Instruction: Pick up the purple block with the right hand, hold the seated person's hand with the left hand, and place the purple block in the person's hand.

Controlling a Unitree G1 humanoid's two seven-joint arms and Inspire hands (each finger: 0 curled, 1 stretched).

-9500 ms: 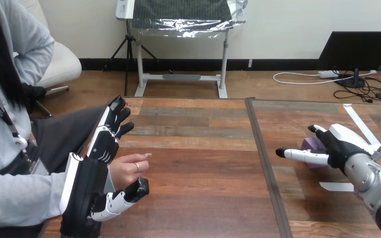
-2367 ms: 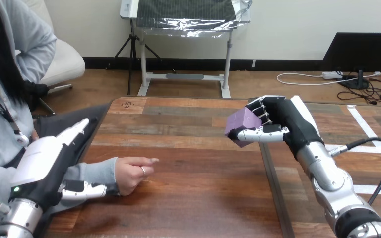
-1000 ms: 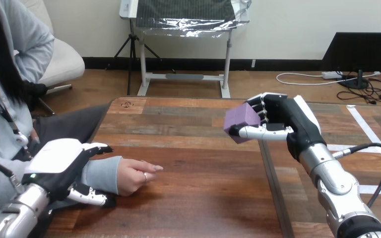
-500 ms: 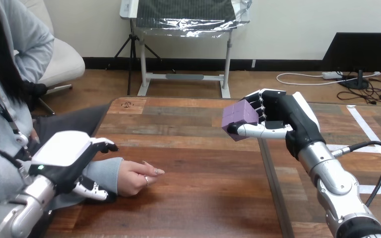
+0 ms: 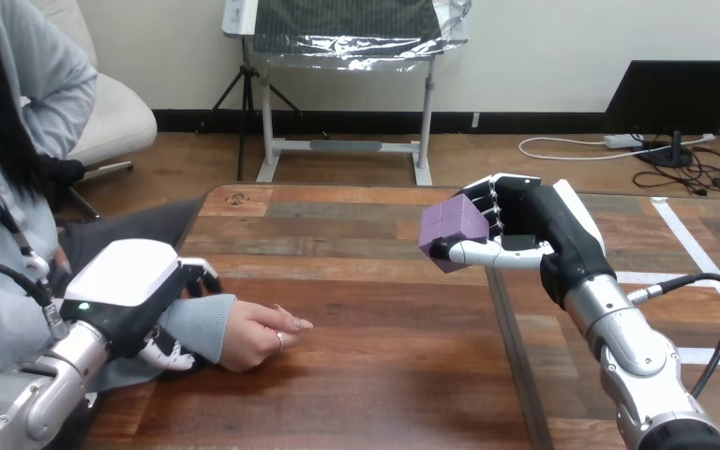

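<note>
Purple block (image 5: pixel 453 232) is pinched in the right hand (image 5: pixel 525 223), raised well right of the person's hand (image 5: pixel 255 336), whose wrist (image 5: pixel 202 323) the left hand (image 5: pixel 136 300) is closing around. With the person's fingers curled in, it could be spilled onto the table (image 5: pixel 366 375).

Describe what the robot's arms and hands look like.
Both forearms are silver. The left hand has a white shell over black, with a small green light. The right hand is black with white shells and black-and-white jointed fingers; a black cable loops from its wrist.
</note>
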